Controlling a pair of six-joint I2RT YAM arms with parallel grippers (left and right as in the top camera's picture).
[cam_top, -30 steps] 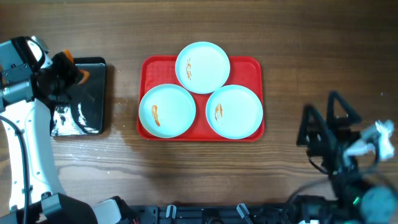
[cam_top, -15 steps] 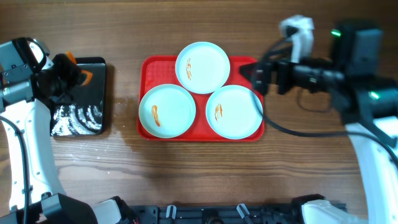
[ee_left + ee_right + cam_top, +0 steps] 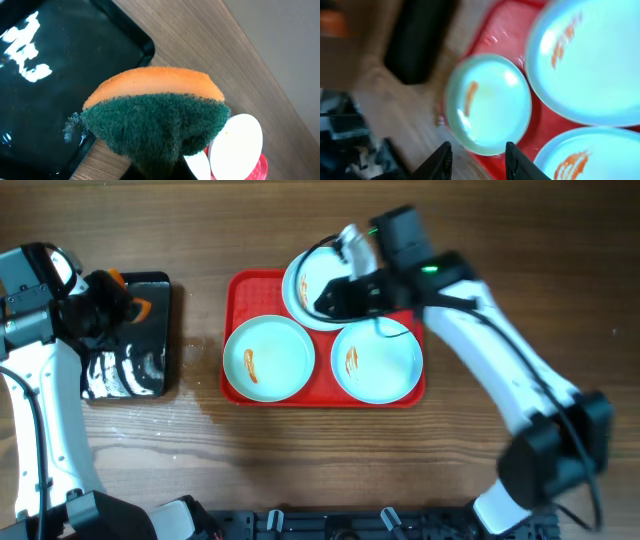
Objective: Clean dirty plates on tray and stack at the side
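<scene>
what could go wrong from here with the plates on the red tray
The right gripper hangs open over the back plate, which crowds the front-left plate and front-right plate; gripping its rim may drag or tip them on the red tray.
The left gripper holds the sponge over the black tray; bringing it in while the right arm spans the red tray might make the arms collide.

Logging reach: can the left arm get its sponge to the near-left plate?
Likely yes: that plate lies uncovered, nearest the left gripper holding the sponge; the right gripper hovers over the far plate.
</scene>
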